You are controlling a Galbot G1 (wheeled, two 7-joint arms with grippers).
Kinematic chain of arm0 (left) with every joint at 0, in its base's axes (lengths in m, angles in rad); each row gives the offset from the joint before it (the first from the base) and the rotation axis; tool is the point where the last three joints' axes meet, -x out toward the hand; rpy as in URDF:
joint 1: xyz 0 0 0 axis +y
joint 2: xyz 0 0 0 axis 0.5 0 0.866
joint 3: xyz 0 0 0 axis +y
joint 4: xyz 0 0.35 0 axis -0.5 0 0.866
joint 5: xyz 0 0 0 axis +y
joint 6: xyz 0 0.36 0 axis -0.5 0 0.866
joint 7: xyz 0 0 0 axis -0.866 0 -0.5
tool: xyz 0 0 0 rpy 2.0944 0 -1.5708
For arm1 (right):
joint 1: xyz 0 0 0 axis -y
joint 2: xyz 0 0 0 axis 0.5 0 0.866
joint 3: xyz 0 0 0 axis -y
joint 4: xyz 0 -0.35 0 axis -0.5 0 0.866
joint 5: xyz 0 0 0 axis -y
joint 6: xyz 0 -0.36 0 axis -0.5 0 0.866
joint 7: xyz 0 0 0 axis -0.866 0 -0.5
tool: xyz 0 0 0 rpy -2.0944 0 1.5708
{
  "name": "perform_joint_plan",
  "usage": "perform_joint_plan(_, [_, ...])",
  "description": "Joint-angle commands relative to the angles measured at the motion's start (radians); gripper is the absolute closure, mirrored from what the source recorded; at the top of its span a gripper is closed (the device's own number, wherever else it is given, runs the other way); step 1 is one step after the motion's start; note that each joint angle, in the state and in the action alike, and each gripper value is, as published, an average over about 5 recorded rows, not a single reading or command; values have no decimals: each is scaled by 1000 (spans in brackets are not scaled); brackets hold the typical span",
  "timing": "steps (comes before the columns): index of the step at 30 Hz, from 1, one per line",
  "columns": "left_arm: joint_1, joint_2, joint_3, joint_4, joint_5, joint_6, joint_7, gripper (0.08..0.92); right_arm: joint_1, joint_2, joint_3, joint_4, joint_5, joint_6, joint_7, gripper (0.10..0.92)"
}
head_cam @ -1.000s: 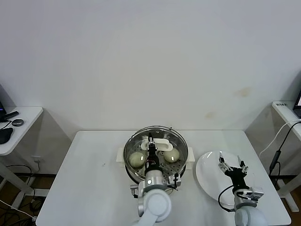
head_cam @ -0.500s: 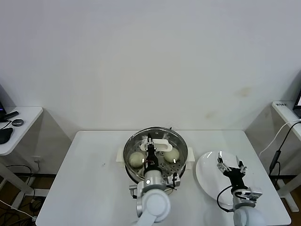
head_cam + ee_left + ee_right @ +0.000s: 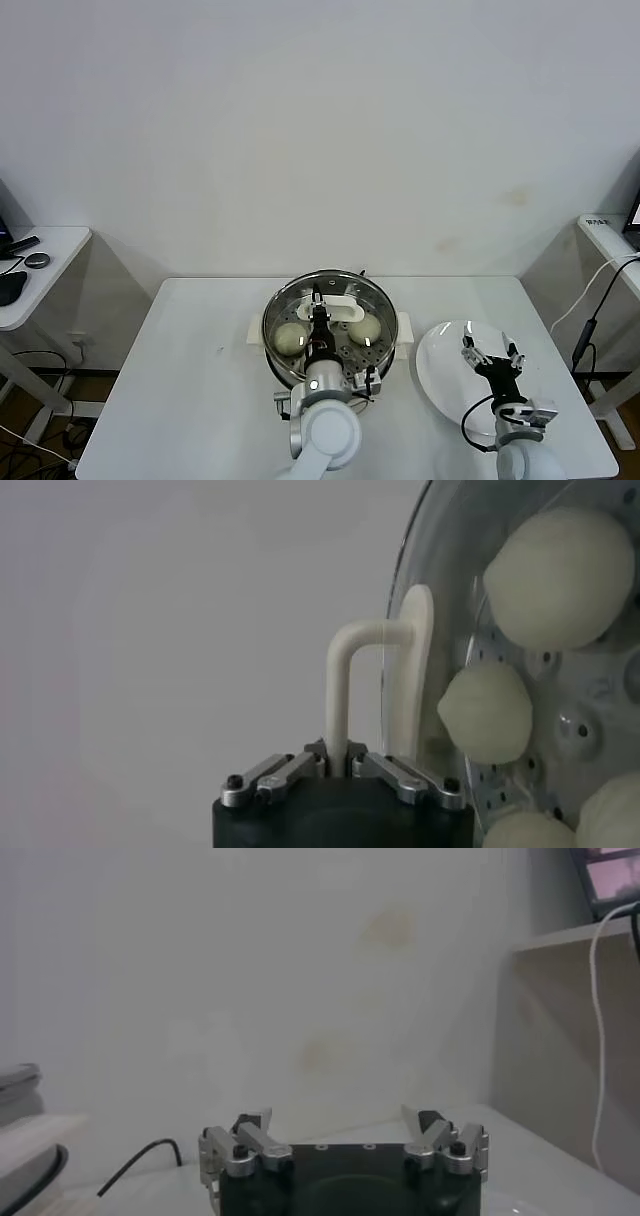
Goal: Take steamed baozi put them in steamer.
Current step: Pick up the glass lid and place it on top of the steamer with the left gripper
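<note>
The steamer (image 3: 389,340) stands mid-table with the round glass lid (image 3: 372,298) lying over its top. My left gripper (image 3: 319,303) is shut on the lid's white handle (image 3: 343,303). In the left wrist view the jaws (image 3: 337,761) pinch the handle's post (image 3: 338,695). Through the glass I see several cream baozi on the perforated tray (image 3: 590,725), among them a large one (image 3: 560,565) and a smaller one (image 3: 485,712). The head view shows two baozi (image 3: 290,338) (image 3: 366,328). My right gripper (image 3: 491,351) (image 3: 340,1120) hovers open and empty over the plate.
A flat white plate (image 3: 440,375) lies to the right of the steamer, with nothing on it. A black cable (image 3: 135,1166) runs by the right gripper. Side tables stand at the far left (image 3: 40,275) and far right (image 3: 605,235).
The lid, held by my left gripper, has shifted very slightly over the steamer. The right gripper has edged a little toward me above the plate.
</note>
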Motion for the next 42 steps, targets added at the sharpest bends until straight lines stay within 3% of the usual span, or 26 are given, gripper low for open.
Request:
perform_joint_plan(1, [7,0,0,-11,-3,0,12,826,0,1,0,2,-1,1,-1,203])
perform_joint_plan(16, [9,0,-4,13,-18,-2,-6,826,-4,1,1,2,-2,4,-2,203])
perform_joint_plan(24, [37,12,2,-31,-76,-50,-91,795,-5,4,2,6,0,-3,-1,203])
perform_joint_plan(34, [126,71,51,-215,-77,-57,2,519,-11,6,3,7,-13,-3,0,203])
perform_joint_plan(42, [198,110,64,-334,-66,-53,8,285,-23,-1,10,26,-59,-46,22,203])
